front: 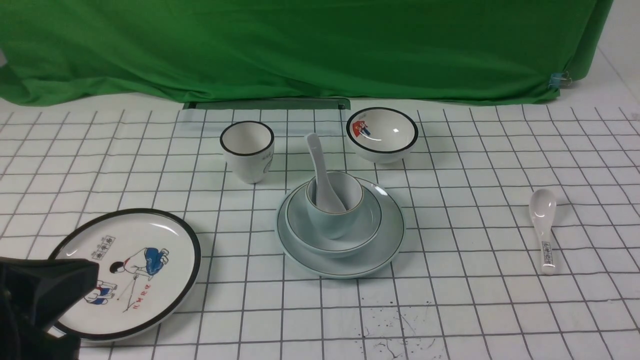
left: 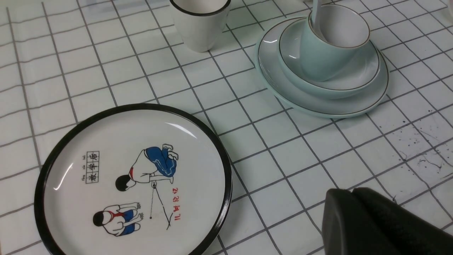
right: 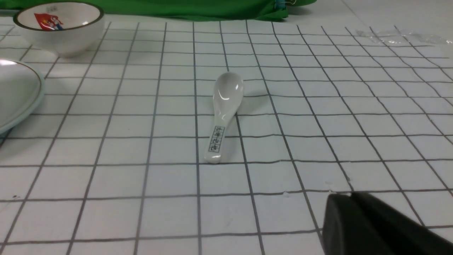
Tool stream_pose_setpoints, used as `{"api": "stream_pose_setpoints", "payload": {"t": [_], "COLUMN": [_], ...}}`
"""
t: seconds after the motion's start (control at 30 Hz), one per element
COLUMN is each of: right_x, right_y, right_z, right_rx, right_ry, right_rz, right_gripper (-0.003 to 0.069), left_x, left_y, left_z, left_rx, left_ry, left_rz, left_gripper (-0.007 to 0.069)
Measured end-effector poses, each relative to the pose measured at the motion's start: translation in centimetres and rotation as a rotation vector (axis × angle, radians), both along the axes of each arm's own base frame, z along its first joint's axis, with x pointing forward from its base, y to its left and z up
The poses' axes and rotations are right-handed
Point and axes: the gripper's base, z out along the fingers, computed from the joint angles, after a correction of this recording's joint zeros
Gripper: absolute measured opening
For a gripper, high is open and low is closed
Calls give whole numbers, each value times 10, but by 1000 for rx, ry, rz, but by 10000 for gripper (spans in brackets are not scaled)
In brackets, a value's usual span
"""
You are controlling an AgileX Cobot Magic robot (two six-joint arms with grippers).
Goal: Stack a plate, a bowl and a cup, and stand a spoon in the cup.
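Stack complete: spoon (front: 318, 156) stood in cup (front: 330, 223), cup in bowl (front: 367, 226), bowl on plate (front: 391, 241) — left gripper (left: 382, 223) was shut; I couldn't tell whether right gripper (right: 375, 226) was parted.

Pale blue plate (front: 391, 241), bowl (front: 300, 227), cup (front: 325, 220); white spoon (front: 320, 160). Black-rimmed cartoon plate (front: 160, 229), lower left. White black-gridded cloth (front: 475, 310); green backdrop (front: 300, 50).

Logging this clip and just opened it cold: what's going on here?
The stack looks finished. The plate sits mid-table with the bowl on it, the cup in the bowl, and the spoon standing in the cup. Neither arm touches it. The left gripper is near the cartoon plate. The right gripper is near the printed spoon lying on the cloth. The left jaws are shut; the right jaws are not clear.
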Motion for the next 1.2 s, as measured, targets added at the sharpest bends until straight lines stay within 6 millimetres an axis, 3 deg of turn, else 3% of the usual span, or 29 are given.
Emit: {"api": "stream_pose_setpoints", "payload": {"t": [0.1, 0.27, 0.33, 0.37, 0.5, 0.8, 1.2], "right_x": [0, 0, 0, 0, 0, 0, 0], "right_y": [0, 0, 0, 0, 0, 0, 0], "right_z": [0, 0, 0, 0, 0, 0, 0], "right_rx": [0, 0, 0, 1, 1, 1, 1], "right_ry": [1, 1, 1, 1, 1, 3, 3], "right_rz": [0, 0, 0, 0, 0, 0, 0], "right_gripper": [73, 87, 94, 96, 109, 141, 167], "left_x": [0, -6, -16, -18, -34, -40, -40], "left_y": [1, 13, 24, 26, 40, 48, 48], "left_z": [-6, -21, -37, -38, -75, -118, -127], "left_rx": [-11, -90, -126, -128, -114, -56, -50], "left_ry": [-54, -293, -437, -454, -550, -488, -398], "left_rz": [8, 93, 181, 196, 357, 511, 507], "left_gripper": [-30, -30, -30, -30, -30, -30, -30]}}
